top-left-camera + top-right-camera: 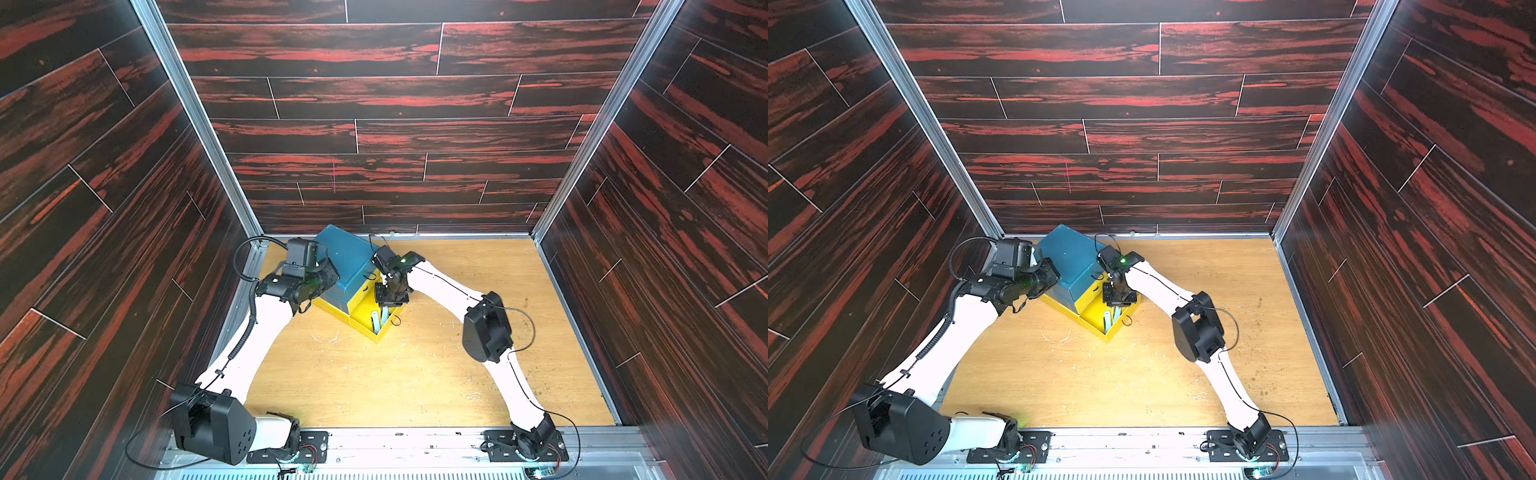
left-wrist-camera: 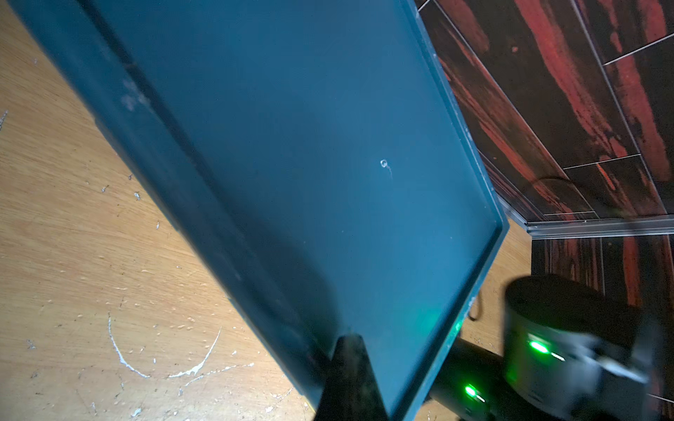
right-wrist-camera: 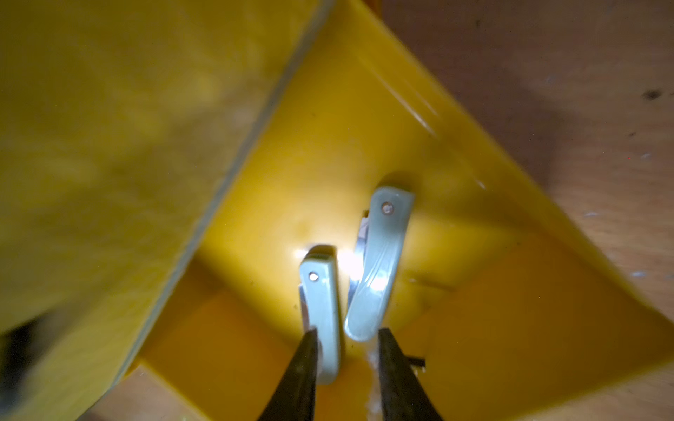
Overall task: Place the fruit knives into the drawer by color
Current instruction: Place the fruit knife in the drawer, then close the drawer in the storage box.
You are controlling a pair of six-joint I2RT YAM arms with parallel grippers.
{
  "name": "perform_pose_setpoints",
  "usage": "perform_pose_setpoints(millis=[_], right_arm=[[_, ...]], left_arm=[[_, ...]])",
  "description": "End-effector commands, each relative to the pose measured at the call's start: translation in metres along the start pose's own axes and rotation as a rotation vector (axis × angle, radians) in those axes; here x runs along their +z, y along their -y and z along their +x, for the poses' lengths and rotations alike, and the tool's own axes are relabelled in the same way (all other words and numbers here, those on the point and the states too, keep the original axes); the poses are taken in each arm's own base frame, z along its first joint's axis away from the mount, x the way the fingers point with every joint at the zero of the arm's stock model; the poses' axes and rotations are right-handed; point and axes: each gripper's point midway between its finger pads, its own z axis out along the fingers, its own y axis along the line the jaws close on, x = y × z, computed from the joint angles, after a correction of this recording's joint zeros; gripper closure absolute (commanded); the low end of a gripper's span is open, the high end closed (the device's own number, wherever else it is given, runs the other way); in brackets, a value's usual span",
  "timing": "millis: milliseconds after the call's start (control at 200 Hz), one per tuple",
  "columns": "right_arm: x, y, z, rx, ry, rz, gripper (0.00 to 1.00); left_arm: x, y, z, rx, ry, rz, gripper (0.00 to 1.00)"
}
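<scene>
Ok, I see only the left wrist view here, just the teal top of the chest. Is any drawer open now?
Observer: Yes, a yellow drawer is pulled out.
Operator: And the right gripper, where is it?
Observer: The right gripper hangs over that drawer, jaws apart.
Operator: Is something inside?
Observer: Two grey-green knives lie inside it, side by side.

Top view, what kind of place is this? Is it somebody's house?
Probably a robot test booth, not a house. The left arm and right arm are mounted on a metal rail, dark wood-print panels wall in a wooden tabletop, and a little drawer chest stands on it.
</scene>
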Motion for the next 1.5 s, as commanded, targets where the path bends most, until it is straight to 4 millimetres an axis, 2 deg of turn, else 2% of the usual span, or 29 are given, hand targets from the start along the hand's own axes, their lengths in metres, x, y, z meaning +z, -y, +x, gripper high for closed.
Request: perform_pose_setpoints(millis=[0,125,225,446,601,792,1012,1222,1498], right_arm=[[-0.065,-0.016,-0.020,-0.055,0.143,-0.073,0.71],[-0.092,-0.016,-0.015,-0.074,0.181,-0.097,0.84],[-0.100,-0.009,-0.001,-0.072,0.187,-0.113,1.00],[-0.099,0.015,0.038,-0.029,0.174,-0.160,1.00],[-0.088,0.036,0.062,0.072,0.122,-0.246,1.00],[-0.065,0.041,0.079,0.146,0.052,-0.303,1.00],[-0.042,0.044,0.082,0.233,0.006,-0.348,1.00],[-0.022,0.056,0.082,0.292,-0.025,-0.326,1.00],[-0.001,0.057,0.068,0.296,-0.024,-0.331,1.00]], left_arm=[[0.005,-0.011,0.006,0.004,-0.038,-0.052,1.00],[0.008,-0.010,0.005,0.006,-0.042,-0.053,1.00],[0.010,-0.010,0.004,0.007,-0.044,-0.053,1.00],[0.014,-0.007,0.006,0.000,-0.055,-0.040,1.00],[0.015,-0.006,0.006,-0.007,-0.059,-0.036,1.00],[0.014,-0.007,0.008,-0.015,-0.064,-0.034,1.00],[0.013,-0.010,0.010,-0.012,-0.065,-0.043,1.00],[0.014,-0.013,0.012,-0.015,-0.070,-0.047,1.00],[0.015,-0.015,0.014,-0.015,-0.073,-0.051,1.00]])
